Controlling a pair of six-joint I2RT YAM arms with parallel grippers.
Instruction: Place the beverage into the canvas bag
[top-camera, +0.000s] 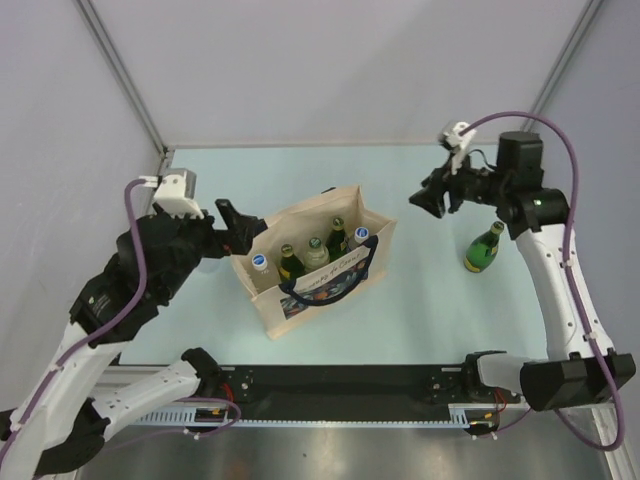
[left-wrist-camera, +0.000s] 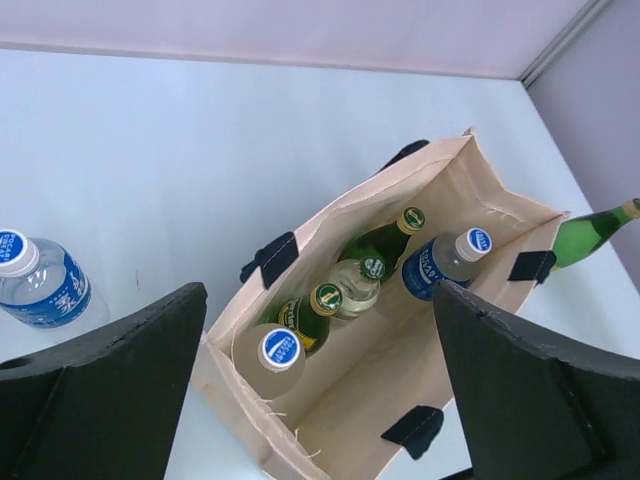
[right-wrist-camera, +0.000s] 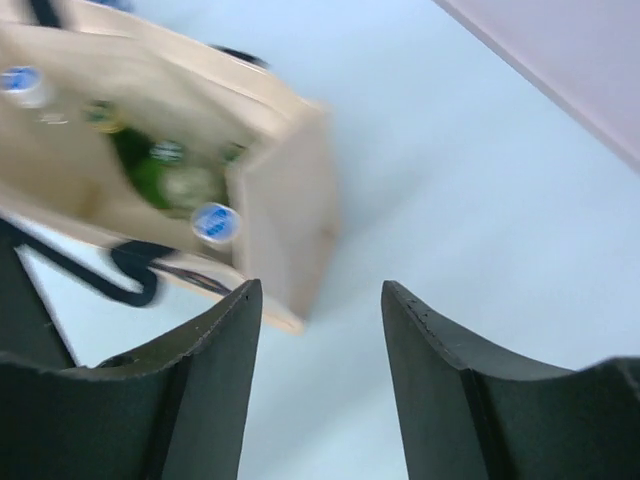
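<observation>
Both end effectors are empty. The left end effector has its jaws spread wide just left of the canvas bag. The right end effector has its jaws parted, up right of the bag. The bag stands upright with five bottles along its far wall.

Likely next pick is the green bottle, upright on the worktop right of the bag. Grip it below the neck, lift clear of the rim, then lower it into the free near row. The dark handle at the bag's near side could snag. A water bottle stands left of the bag.
</observation>
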